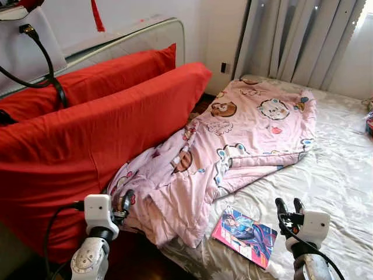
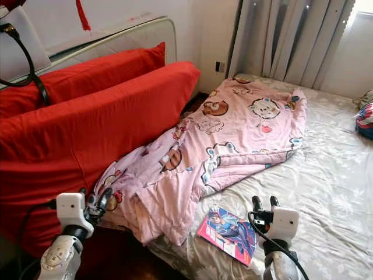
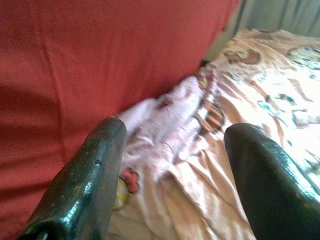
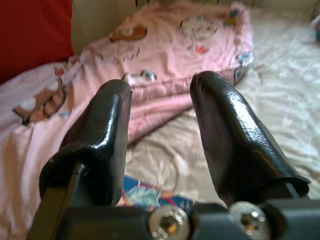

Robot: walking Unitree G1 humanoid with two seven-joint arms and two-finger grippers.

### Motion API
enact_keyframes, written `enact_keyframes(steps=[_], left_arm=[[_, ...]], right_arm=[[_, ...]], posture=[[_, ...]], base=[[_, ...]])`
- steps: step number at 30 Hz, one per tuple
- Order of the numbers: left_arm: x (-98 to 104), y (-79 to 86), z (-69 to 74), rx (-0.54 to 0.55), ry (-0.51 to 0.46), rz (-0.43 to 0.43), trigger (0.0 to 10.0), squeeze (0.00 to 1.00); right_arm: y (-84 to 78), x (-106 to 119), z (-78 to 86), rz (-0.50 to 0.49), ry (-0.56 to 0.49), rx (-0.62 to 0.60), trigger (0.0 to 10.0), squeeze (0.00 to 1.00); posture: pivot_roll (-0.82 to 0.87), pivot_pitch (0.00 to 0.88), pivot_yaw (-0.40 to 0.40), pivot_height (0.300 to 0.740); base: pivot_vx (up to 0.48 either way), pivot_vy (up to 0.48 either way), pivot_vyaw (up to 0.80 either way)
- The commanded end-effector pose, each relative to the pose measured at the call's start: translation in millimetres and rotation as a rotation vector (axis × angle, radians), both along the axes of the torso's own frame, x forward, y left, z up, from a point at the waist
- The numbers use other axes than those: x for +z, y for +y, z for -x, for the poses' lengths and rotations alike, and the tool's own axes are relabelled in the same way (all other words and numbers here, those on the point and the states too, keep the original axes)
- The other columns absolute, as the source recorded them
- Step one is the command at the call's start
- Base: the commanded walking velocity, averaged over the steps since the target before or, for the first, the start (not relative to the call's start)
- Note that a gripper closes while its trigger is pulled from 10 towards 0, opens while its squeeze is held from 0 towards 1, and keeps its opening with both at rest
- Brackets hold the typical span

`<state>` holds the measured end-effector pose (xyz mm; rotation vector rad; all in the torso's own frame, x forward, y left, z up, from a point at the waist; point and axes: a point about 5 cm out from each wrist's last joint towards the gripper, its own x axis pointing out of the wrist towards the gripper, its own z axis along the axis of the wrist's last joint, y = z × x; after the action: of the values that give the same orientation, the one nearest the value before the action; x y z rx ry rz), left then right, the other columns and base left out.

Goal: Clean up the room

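A pink cartoon-print quilt lay rumpled across the bed, its near end bunched and spilling over the mattress edge just ahead of the left gripper, whose fingers stood apart with nothing between them. Beyond those fingers rose two large red pillows beside the bed. The right gripper hovered with fingers parted over bare grey sheet; a colourful comic book lay just beside them, near the bed's edge. Objects at the far right edge were cut off. Curtains closed the far side.
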<state>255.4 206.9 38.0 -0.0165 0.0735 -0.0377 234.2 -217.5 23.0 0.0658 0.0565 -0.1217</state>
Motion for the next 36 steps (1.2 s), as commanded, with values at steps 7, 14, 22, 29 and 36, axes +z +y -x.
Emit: enact_keyframes(steps=[7,14,22,29,36], left_arm=[[-3.6,12.9,-7.7,0.041,0.04,0.009,10.0,0.0],[2.1,20.8,-4.9,0.106,-0.002,0.004,10.0,0.0],[1.8,21.1,-3.9,0.108,-0.002,-0.007,10.0,0.0],[1.0,30.0,-2.5,0.146,0.006,-0.017,10.0,0.0],[-3.0,27.9,2.7,0.139,0.022,-0.008,10.0,0.0]], right_arm=[[3.1,1.9,-5.4,0.014,-0.008,0.035,10.0,0.0],[6.3,-7.4,-2.1,0.01,0.048,0.006,10.0,0.0],[9.8,-5.4,-1.8,0.01,0.019,0.004,10.0,0.0],[7.7,-6.5,-2.0,0.018,0.027,-0.005,10.0,0.0],[11.3,-9.5,-2.3,0.005,0.044,-0.005,10.0,0.0]], posture=[[0.01,0.0,-0.005,0.695],[0.02,0.0,-0.005,0.68],[0.01,0.0,0.002,0.67],[0.01,0.0,0.006,0.67],[0.01,0.0,0.009,0.67]], base=[[0.0,0.0,0.0],[0.0,0.0,0.0],[0.0,0.0,0.0],[0.0,0.0,0.0],[0.0,0.0,0.0]])
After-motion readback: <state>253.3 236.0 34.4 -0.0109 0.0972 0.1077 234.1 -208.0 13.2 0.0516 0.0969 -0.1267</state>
